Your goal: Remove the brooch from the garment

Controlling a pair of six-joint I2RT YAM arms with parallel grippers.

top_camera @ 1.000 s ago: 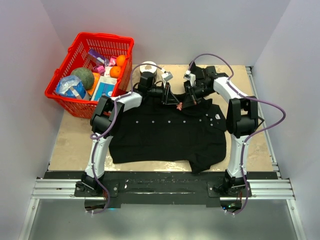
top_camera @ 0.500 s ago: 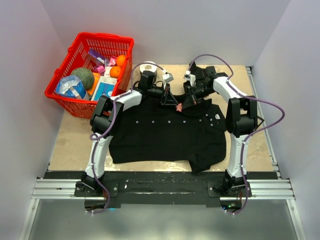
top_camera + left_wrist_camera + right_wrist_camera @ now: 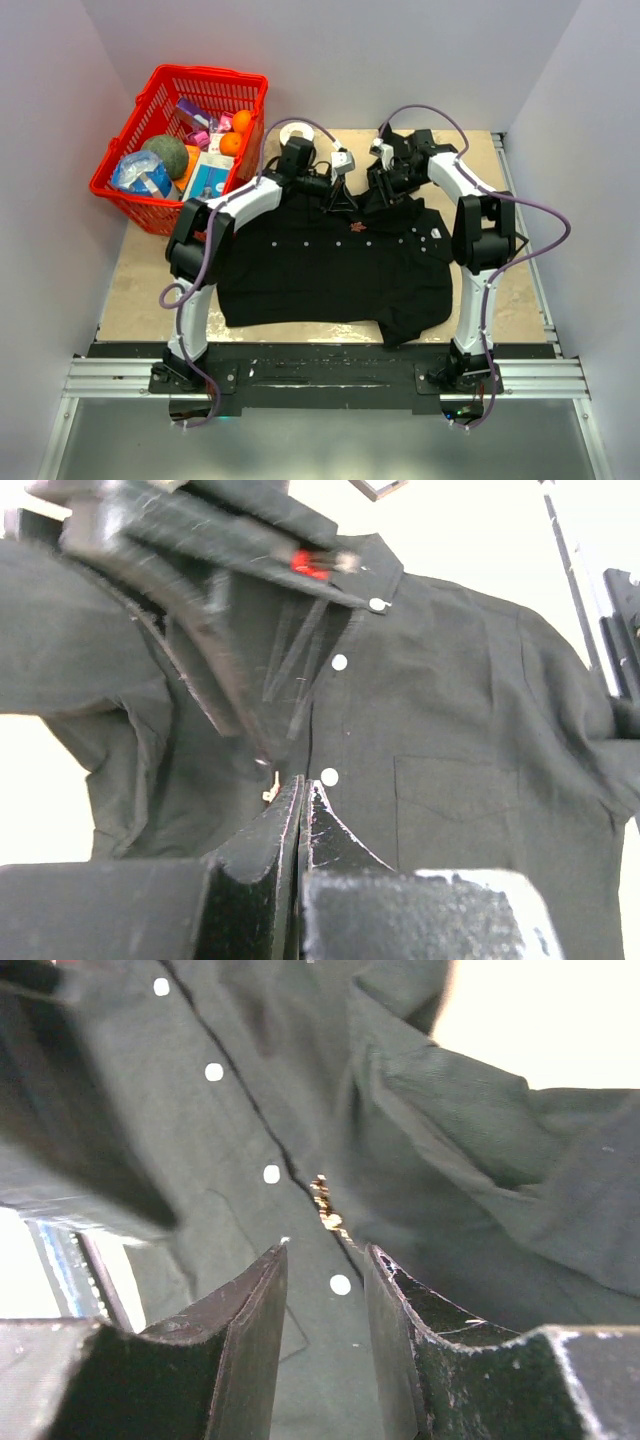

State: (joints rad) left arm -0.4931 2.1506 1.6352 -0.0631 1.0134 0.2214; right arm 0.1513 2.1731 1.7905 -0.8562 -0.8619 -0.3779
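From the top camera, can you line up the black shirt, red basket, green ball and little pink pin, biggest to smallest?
1. black shirt, the largest
2. red basket, somewhat smaller
3. green ball inside the basket, much smaller
4. pink pin on the shirt, the tiniest, just a speck

The garment (image 3: 330, 275), a black short-sleeved shirt, is lying spread front-up on the table (image 3: 150, 290). Its row of small white buttons (image 3: 338, 243) is running left to right, and a small white label (image 3: 436, 234) is showing near its right end. The brooch (image 3: 358, 227), a tiny reddish piece, is resting on the cloth just beyond the button row. Whether it is pinned cannot be determined.
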